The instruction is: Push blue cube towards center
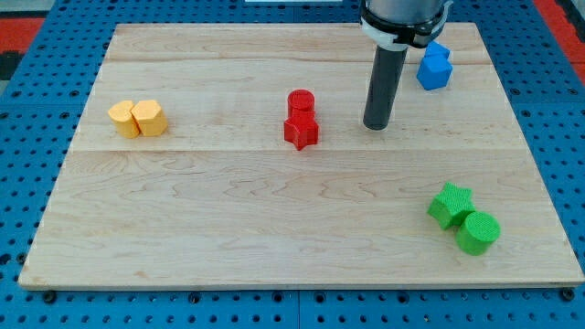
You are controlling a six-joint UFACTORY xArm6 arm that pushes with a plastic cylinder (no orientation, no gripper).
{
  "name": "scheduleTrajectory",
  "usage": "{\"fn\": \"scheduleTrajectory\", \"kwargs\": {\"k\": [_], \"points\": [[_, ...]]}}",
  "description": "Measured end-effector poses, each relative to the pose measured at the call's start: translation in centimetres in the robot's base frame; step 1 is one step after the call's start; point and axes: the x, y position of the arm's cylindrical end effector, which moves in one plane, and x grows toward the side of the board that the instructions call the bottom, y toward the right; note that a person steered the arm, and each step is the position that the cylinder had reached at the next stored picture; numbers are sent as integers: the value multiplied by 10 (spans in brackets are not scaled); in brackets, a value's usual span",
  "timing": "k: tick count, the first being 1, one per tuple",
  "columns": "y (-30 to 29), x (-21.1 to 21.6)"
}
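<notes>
Near right, 2 green blocks (463, 219) sit touching on the tabletop (228, 201). My tip (377, 125) rests mid-board, well apart from the blue cube (434, 67) at far right. No gripper exists; nothing held. The cube looks light, rigid, slippery: push its far-right face.

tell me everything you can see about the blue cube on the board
The blue cube is a small, solid-looking block in matte bright blue, with lighter top faces and darker sides. It rests on the wooden board near the view's top right corner, turned at an angle to the board's edges. It touches a blue triangular block behind it. My tip sits to its left and lower in the view, apart from it; the rod's upper housing stops short of its top-left edge.
</notes>
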Motion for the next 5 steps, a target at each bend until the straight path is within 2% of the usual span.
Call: {"fn": "scheduleTrajectory", "kwargs": {"k": [1,2,3,4,5], "points": [[13,0],[71,26],[132,-1],[167,-71],[174,-96]]}}
